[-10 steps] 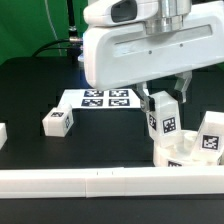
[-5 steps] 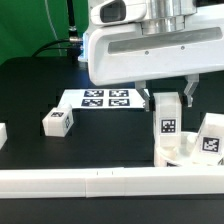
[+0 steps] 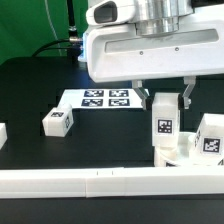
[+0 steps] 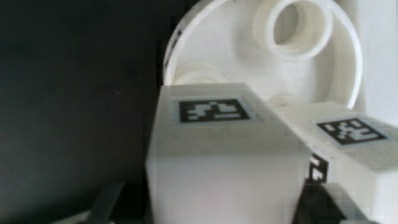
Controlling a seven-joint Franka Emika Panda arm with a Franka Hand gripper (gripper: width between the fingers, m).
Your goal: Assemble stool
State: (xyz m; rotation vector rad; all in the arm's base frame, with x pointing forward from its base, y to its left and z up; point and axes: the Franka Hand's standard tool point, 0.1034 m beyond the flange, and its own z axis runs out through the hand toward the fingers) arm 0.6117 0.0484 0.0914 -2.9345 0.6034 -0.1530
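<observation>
- The claw is clenched on an upright white leg, with one finger on each flank. The leg's tag faces the exterior camera.
- This leg hangs over the round seat, which lies on the black table at the exterior view's right, just behind the long white rail. Its lower end meets the seat's top, but we cannot tell whether it has entered a socket.
- A second leg stands in the seat, just beside the held one.
- We judge the step in hand to be seating the held leg.
  - To do it well, we would hold it plumb, centre it on its socket and press straight down without rocking.
  - We would mind the narrow gap to the second leg.
  - We would let go only once the leg stands by itself.
- Only the exterior view shows us how upright the leg is and where the fingers sit on it. It also shows a loose leg lying well apart on the table and the marker board behind it.
- Only the wrist view looks down along the held leg onto the seat's face.
  - There we see an open round socket beyond the leg.
  - The second leg is close alongside, with a gap between them.
  - The held leg hides whatever lies under it, so neither view confirms the fit.
</observation>
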